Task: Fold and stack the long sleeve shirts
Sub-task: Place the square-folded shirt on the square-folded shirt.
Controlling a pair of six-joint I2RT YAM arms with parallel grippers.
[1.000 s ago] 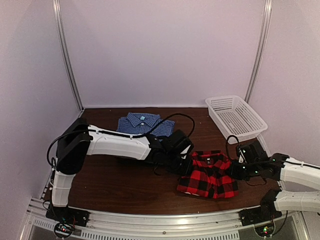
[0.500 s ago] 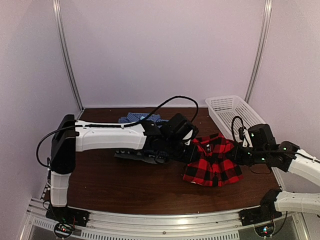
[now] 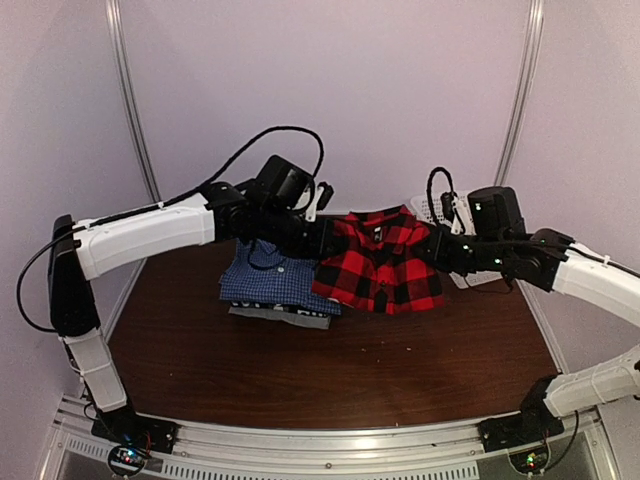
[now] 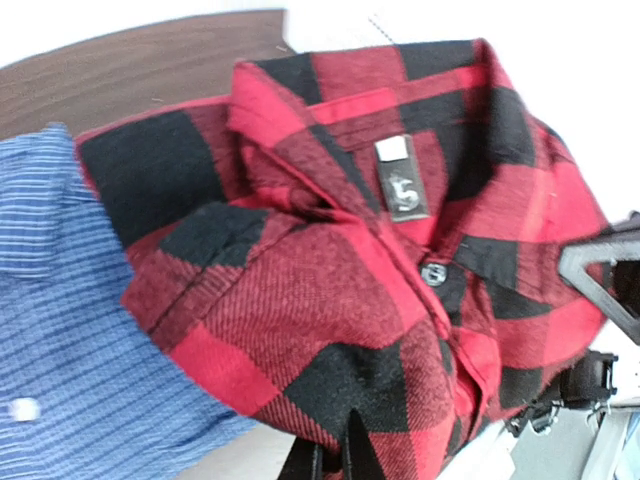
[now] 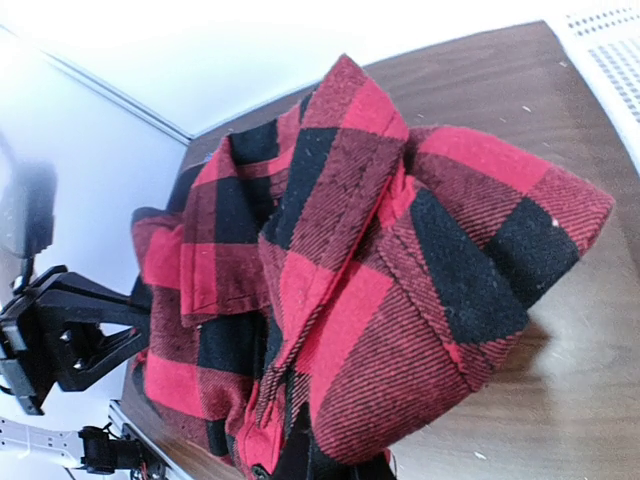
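Just right of the blue checked shirt (image 3: pixel 268 284), which lies on a dark shirt (image 3: pixel 290 316), the left gripper (image 3: pixel 322 243) pinches one edge of the red-and-black plaid shirt (image 3: pixel 380 265), which hangs in the air, while farther right the right gripper (image 3: pixel 436 252) clamps its opposite edge.

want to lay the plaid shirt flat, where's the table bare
The near half of the table is bare wood, in front of the blue shirt. The back is crowded: that pile, the basket, and the plaid shirt held aloft.
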